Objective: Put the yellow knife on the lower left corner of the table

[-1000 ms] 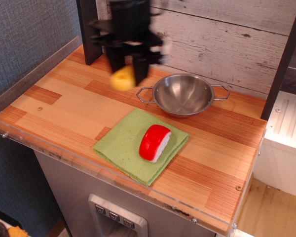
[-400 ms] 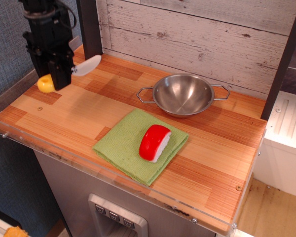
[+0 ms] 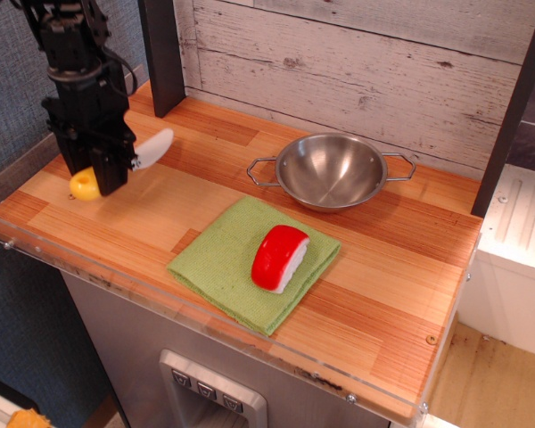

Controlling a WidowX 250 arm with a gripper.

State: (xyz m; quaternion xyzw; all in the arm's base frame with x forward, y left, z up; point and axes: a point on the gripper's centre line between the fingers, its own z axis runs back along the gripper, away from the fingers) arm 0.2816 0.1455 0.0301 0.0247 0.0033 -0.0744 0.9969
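Observation:
My black gripper (image 3: 102, 174) is shut on the yellow knife (image 3: 86, 184) near the left edge of the wooden table (image 3: 160, 214). The knife's yellow handle sticks out at the gripper's left and its white blade (image 3: 153, 148) points up and right. The knife's middle is hidden by the fingers. The handle hangs just above the tabletop, close to the front left corner; I cannot tell if it touches.
A green cloth (image 3: 250, 260) with a red and white sushi toy (image 3: 279, 257) lies at the front middle. A steel two-handled bowl (image 3: 330, 170) stands behind it. A dark post (image 3: 162, 53) stands at the back left. A clear acrylic rim (image 3: 36, 254) runs along the table's edges.
The gripper carried the knife from the back middle, by the bowl, to the left edge, then lowered and came slightly forward toward the front left corner.

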